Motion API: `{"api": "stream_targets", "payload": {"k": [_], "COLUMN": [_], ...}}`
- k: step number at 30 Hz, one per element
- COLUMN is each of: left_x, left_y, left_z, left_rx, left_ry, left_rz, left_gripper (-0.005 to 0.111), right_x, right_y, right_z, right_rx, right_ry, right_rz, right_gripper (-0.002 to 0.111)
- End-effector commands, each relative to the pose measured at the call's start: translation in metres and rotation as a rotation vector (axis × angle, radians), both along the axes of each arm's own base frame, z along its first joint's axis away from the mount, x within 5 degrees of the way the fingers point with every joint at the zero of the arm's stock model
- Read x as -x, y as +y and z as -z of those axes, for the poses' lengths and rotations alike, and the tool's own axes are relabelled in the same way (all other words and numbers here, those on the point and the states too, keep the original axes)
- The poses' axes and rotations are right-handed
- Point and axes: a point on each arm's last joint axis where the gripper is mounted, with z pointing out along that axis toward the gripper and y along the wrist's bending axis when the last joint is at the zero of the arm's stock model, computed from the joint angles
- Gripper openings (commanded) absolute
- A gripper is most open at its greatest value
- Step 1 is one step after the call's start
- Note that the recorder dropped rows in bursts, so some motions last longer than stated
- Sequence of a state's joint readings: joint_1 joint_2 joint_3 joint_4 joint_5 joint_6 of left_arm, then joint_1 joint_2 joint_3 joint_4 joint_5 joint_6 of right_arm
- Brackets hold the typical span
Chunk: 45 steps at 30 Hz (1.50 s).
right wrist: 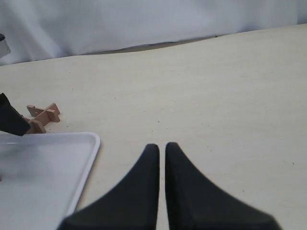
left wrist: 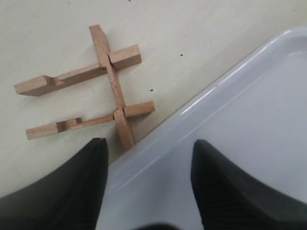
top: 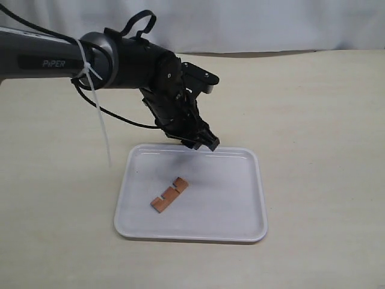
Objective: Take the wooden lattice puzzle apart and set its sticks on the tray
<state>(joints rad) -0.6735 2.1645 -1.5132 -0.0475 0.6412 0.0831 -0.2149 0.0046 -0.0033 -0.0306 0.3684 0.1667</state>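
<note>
One reddish-brown notched stick [top: 169, 194] lies flat in the white tray [top: 240, 198]. The rest of the lattice puzzle [left wrist: 112, 79] lies on the table just beyond the tray's rim [left wrist: 211, 91]; it shows one long stick crossed by two others. In the exterior view the arm hides the puzzle. My left gripper [left wrist: 149, 142] hovers open and empty over the tray's far edge, near the puzzle, and also shows from outside as the left gripper [top: 204, 143]. My right gripper [right wrist: 161, 146] is shut with nothing in it, high over bare table beside the tray [right wrist: 48, 163], with the puzzle [right wrist: 43, 115] far off.
The cream tabletop [top: 319, 120] surrounds the tray. A pale cloth backdrop [top: 271, 24] closes off the far side. A black cable and a white zip tie [top: 102, 126] hang from the left arm.
</note>
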Motion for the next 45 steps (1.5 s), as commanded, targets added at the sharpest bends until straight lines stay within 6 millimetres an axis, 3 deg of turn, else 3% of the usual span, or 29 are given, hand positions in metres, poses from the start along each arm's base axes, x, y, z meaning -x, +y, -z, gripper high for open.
{"api": "stream_targets", "payload": {"k": [1, 15, 23, 45], "left_x": [-0.0028, -0.0078, -0.0097, -0.0085], "left_y": [-0.0003, 0.0001, 0.0009, 0.0013], "left_z": [0.0066, 0.0153, 0.0149, 0.0158], "left_rx": [-0.014, -0.016, -0.022, -0.015], "left_ry": [-0.005, -0.033, -0.053, -0.034], "left_rz": [0.001, -0.056, -0.064, -0.094], "left_gripper": [0.050, 0.049, 0.025, 0.026], "right_x": [0.0002, 0.0001, 0.0001, 0.0001], "right_y": [-0.0004, -0.0001, -0.0001, -0.0001], "right_z": [0.0005, 0.0005, 0.0005, 0.0005], "right_rx": [0.016, 0.008, 0.008, 0.008], "right_ry": [-0.002, -0.004, -0.004, -0.004], "right_rz": [0.002, 0.001, 0.001, 0.001], "right_gripper": [0.004, 0.004, 0.004, 0.004]}}
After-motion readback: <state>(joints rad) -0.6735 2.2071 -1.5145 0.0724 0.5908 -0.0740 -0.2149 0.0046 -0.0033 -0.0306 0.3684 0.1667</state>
